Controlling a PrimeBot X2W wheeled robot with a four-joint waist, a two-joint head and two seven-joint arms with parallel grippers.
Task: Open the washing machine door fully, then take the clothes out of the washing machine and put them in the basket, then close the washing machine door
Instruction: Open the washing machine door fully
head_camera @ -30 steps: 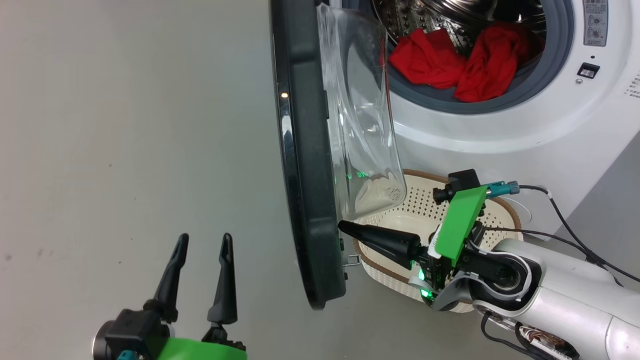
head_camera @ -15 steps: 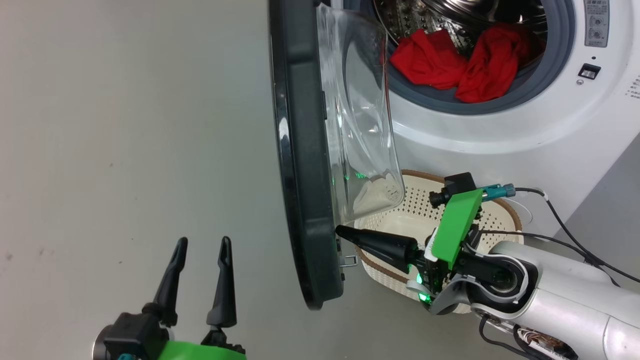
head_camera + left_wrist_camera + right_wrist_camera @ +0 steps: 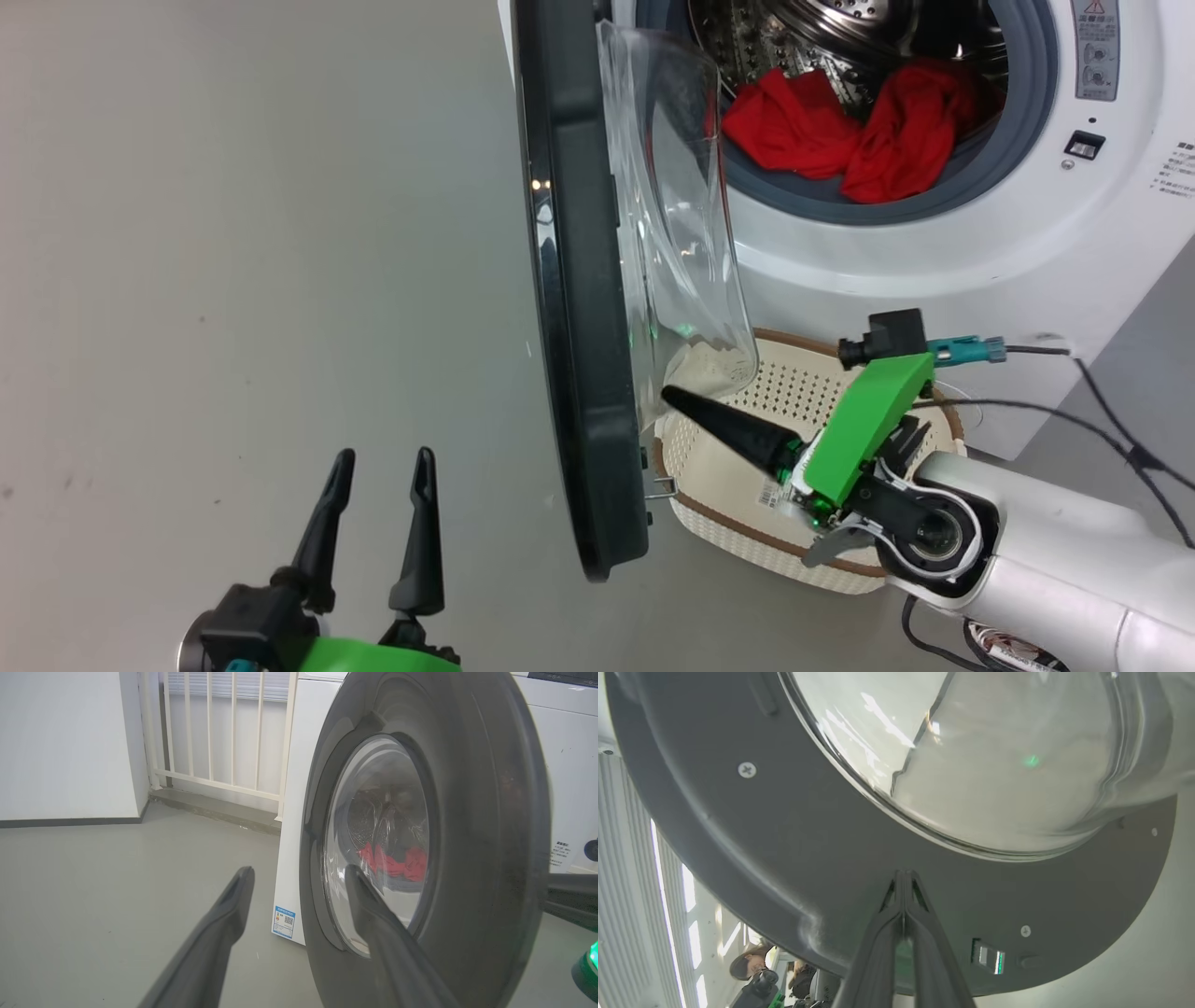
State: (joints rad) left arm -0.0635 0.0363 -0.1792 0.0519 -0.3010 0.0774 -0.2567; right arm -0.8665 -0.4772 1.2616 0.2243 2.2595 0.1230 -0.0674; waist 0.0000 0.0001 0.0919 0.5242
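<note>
right claw, fingers together, pointing at inner rim of wide-open washing machine door above basket; left claw hanging apart outside. clothes lying inside washing machine. best taking out clothes next, door standing wide.

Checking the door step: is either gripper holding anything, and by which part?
Nothing is held: right gripper jaws shut empty beside the washing machine door, left gripper open.
</note>
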